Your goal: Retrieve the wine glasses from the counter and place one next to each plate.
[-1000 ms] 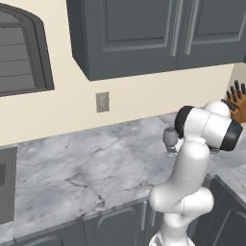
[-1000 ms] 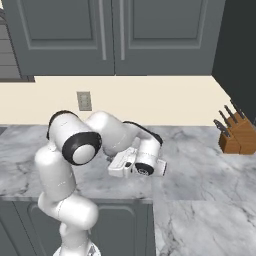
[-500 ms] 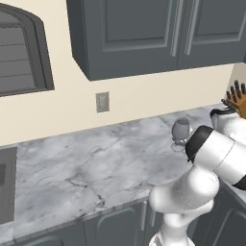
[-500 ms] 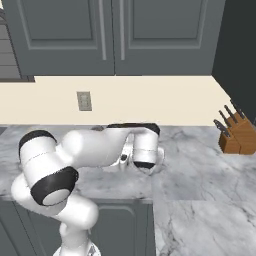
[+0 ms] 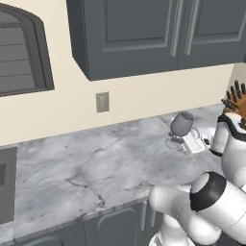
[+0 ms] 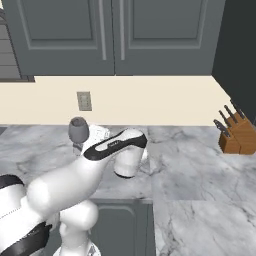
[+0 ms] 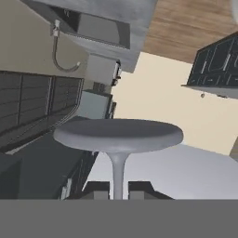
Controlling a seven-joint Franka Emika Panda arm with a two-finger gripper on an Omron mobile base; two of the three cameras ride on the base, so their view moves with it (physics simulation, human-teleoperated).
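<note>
Presently, item: smoky-grey translucent stemmed wine glass (image 5: 181, 126), rounded bowl uppermost, tilted.
Location: far right part of the grey-veined white marble counter (image 5: 86, 168), close to the cream back wall, right of the grey wall outlet (image 5: 102, 102).
Holder: white two-finger gripper (image 5: 191, 142), fingers closed narrowly about the thin stem just below the bowl; in the hand view the stem (image 7: 118, 173) runs between the two dark tips to the flat round foot (image 7: 118, 135).
Neighbour: brown wooden knife block (image 6: 237, 136), well apart at far right.
Above: dark grey wall cabinets (image 6: 110, 35).
</note>
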